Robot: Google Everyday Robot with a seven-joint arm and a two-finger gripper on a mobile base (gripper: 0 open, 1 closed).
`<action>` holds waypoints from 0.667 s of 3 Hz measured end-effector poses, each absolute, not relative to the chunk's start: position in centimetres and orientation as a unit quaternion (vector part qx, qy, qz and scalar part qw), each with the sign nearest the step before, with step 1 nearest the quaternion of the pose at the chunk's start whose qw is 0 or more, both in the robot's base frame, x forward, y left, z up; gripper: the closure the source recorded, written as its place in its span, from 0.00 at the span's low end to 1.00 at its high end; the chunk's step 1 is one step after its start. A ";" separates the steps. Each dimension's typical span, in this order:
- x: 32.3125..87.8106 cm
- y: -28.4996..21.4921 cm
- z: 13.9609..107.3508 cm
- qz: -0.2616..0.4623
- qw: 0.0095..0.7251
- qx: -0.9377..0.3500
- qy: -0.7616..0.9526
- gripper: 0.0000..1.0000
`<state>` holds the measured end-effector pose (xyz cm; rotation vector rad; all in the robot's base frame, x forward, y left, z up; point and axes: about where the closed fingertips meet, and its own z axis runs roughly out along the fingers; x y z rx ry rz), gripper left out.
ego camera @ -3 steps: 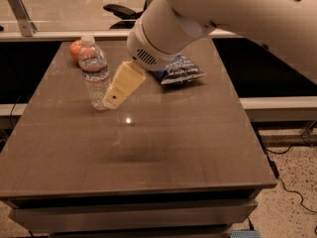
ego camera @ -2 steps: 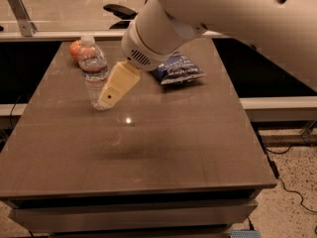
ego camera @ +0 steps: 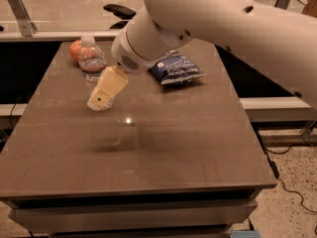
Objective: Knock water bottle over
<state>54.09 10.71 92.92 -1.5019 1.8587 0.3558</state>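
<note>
The water bottle is a small clear ribbed bottle with a white cap and a thin red label band. It stands upright at the far left of the brown table. My gripper hangs from the big white arm, its cream-coloured fingers pointing down and left. It is in the air in front of the bottle, covering part of its base. It does not touch the bottle.
A round orange fruit sits just behind the bottle at the table's far left corner. A blue chip bag lies at the far middle. A railing and glass panel run behind the table.
The gripper has moved left, across in front of the bottle. The bottle still stands upright in the same place.
</note>
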 end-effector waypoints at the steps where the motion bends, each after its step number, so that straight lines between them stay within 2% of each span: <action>1: 54.0 10.7 93.0 0.136 0.357 -0.581 0.719 0.00; 2: 54.4 10.7 92.7 0.140 0.375 -0.568 0.719 0.00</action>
